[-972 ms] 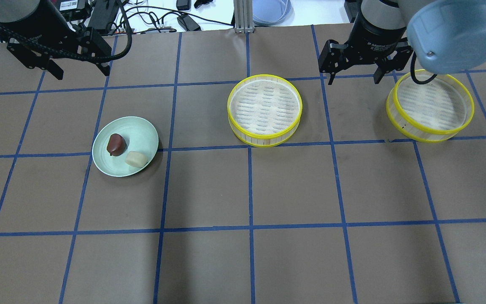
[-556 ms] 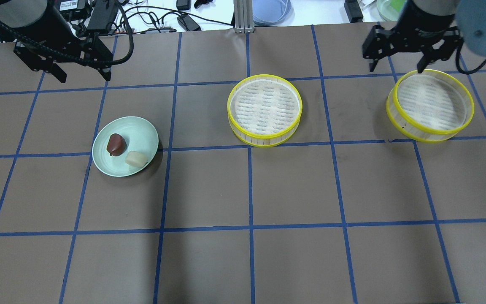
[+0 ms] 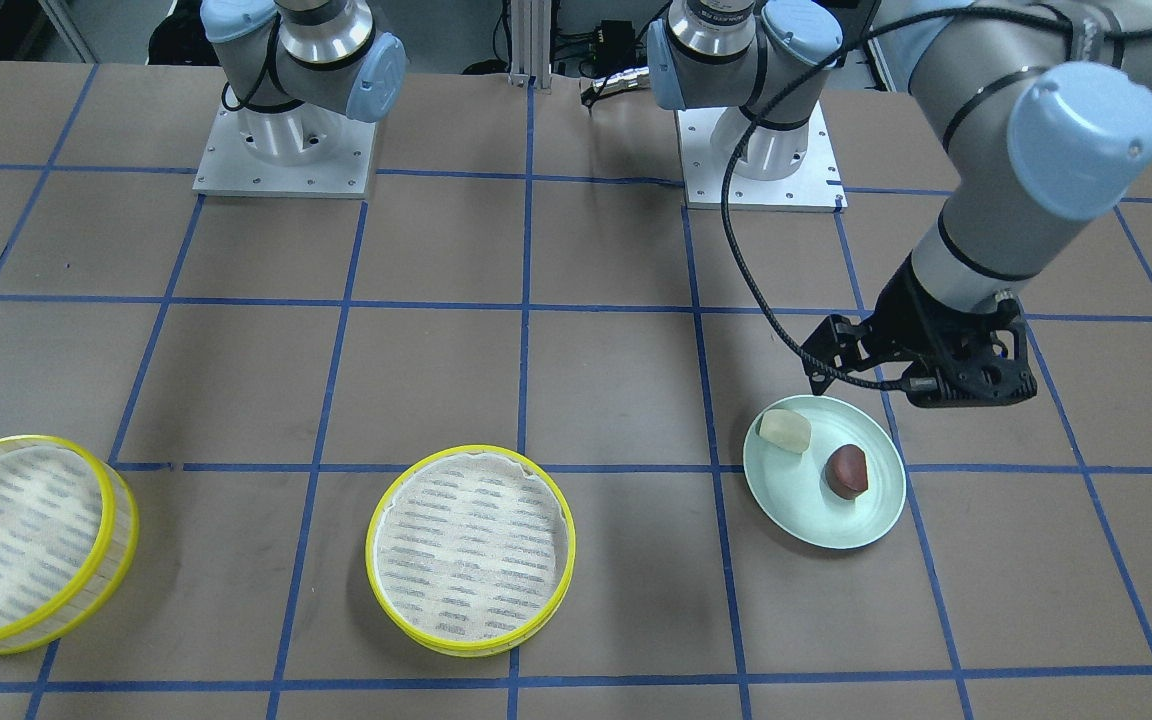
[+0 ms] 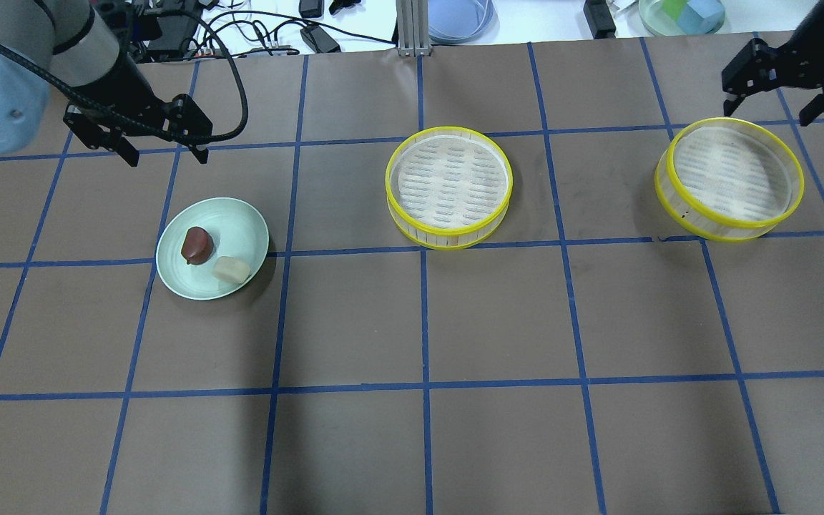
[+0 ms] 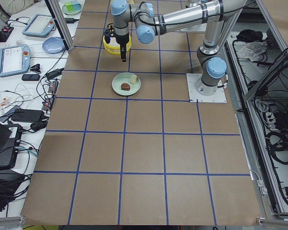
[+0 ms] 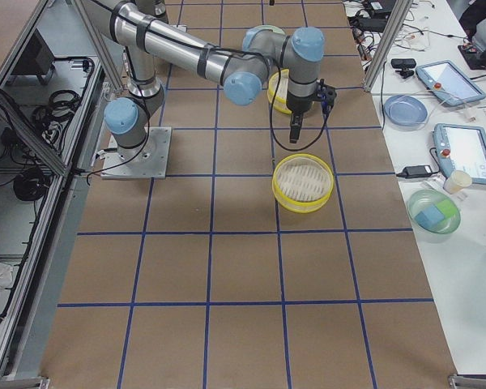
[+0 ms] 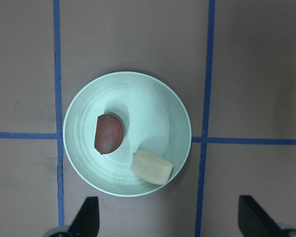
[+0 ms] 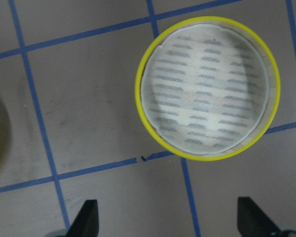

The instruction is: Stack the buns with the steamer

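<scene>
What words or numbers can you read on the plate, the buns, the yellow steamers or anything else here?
No text can be read anywhere in these pictures.
The plate, brown bun, cream bun, middle steamer tier and outer steamer tier have no writing on them.
The tablet on the side desk has a lit screen, but it is too small to read.

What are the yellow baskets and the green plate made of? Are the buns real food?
The baskets: probably plastic; see-through walls, yellow rims, whitish striped mesh floors. The plate: smooth pale green, plastic or ceramic, can't tell. The brown bun and cream bun: smooth and even, maybe toys; unsure.
</scene>
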Robot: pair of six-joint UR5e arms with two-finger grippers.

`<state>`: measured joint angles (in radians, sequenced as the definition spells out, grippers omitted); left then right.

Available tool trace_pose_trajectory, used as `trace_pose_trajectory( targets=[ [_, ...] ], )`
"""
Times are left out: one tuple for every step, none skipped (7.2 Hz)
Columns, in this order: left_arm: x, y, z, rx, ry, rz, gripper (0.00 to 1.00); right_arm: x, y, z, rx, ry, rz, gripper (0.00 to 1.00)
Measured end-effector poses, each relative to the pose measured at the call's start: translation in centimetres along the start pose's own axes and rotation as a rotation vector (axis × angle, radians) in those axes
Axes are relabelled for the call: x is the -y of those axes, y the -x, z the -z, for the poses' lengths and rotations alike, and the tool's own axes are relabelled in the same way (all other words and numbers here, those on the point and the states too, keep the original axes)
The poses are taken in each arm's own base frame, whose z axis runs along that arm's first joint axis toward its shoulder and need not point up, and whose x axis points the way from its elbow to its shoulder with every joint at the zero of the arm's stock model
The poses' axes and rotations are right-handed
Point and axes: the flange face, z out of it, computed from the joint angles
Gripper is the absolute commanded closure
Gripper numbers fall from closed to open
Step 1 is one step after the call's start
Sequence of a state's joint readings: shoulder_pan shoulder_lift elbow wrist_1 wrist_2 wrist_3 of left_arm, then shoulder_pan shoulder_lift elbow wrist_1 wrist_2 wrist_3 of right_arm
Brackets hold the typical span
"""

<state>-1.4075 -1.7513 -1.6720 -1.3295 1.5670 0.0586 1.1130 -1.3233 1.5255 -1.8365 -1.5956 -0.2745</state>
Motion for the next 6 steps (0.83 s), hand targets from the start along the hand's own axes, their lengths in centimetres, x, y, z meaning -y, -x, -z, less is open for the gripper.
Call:
trace_pose_trajectory(
  targets=[
    [0.3, 0.8, -2.6, -0.005, 0.047, 0.028, 0.00, 1.6, -2.9, -3.4, -0.019, 0.005, 0.033, 0.00],
    [0.7, 1.2, -5.2, -0.012, 0.095, 0.047, 0.00, 3.0, -6.1, -7.5, -0.026, 0.010, 0.048, 0.00],
    [1.1, 1.1, -7.4, -0.031, 0.134, 0.062, 0.02, 3.6, -9.4, -11.1, -0.016, 0.019, 0.040, 0.00],
    [1.6, 1.0, -9.6, -0.055, 0.170, 0.071, 0.02, 3.8, -11.3, -13.7, 0.003, 0.031, 0.038, 0.01],
    [2.0, 1.0, -11.5, -0.066, 0.201, 0.075, 0.01, 4.0, -12.1, -15.4, 0.010, 0.033, 0.046, 0.02],
    [2.3, 1.0, -13.3, -0.068, 0.233, 0.075, 0.02, 4.5, -12.5, -17.0, 0.013, 0.017, 0.069, 0.02]
  ],
)
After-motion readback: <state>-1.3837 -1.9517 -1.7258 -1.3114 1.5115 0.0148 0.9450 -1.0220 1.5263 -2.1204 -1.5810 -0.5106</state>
